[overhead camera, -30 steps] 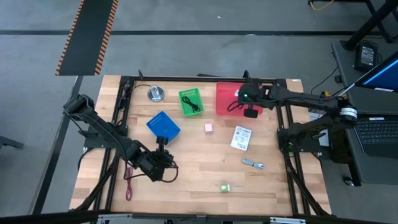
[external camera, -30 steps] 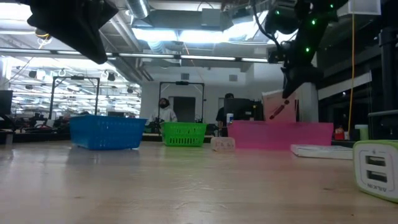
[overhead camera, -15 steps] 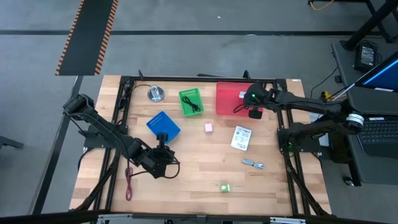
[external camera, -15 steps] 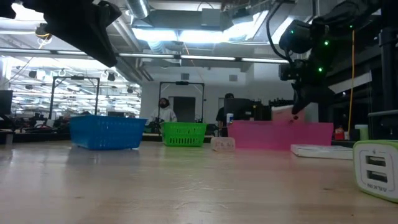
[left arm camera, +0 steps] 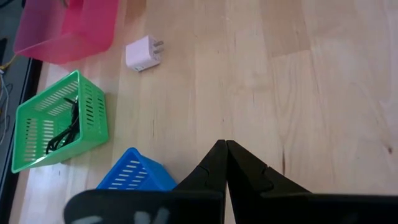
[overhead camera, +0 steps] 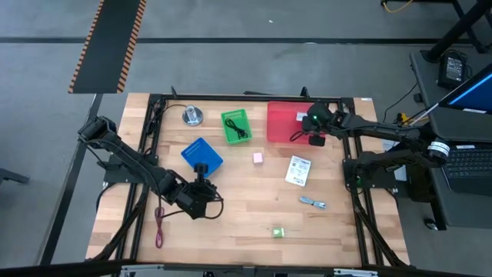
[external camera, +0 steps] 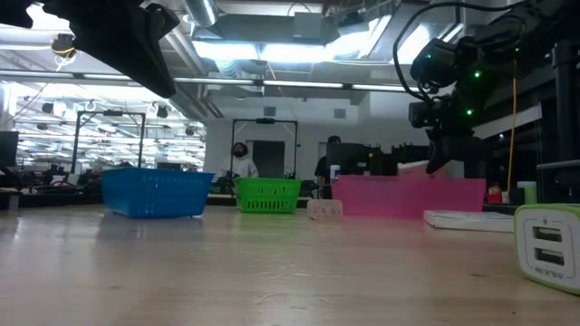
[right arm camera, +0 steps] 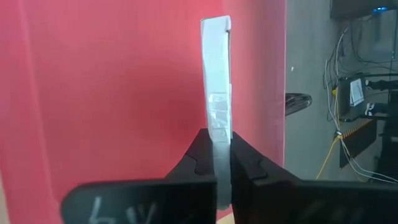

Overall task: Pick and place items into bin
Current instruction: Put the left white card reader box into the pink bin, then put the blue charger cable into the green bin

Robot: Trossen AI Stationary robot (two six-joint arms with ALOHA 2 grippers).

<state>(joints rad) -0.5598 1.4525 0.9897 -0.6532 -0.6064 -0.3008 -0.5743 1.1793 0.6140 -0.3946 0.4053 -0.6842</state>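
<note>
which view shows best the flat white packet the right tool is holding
The right wrist view: the thin flat white packet stands edge-on, pinched in the right tool over the red plastic bin. High and low views show only a sliver; the left wrist view shows none.

A white packet stands on edge over the red bin, upper right of centre in the high view. A second white green-printed packet lies flat below it. A pink cube sits at centre, a green block low centre, a blue-silver piece lower right, a dark red cord lower left, and a black cable in the green basket.
</note>
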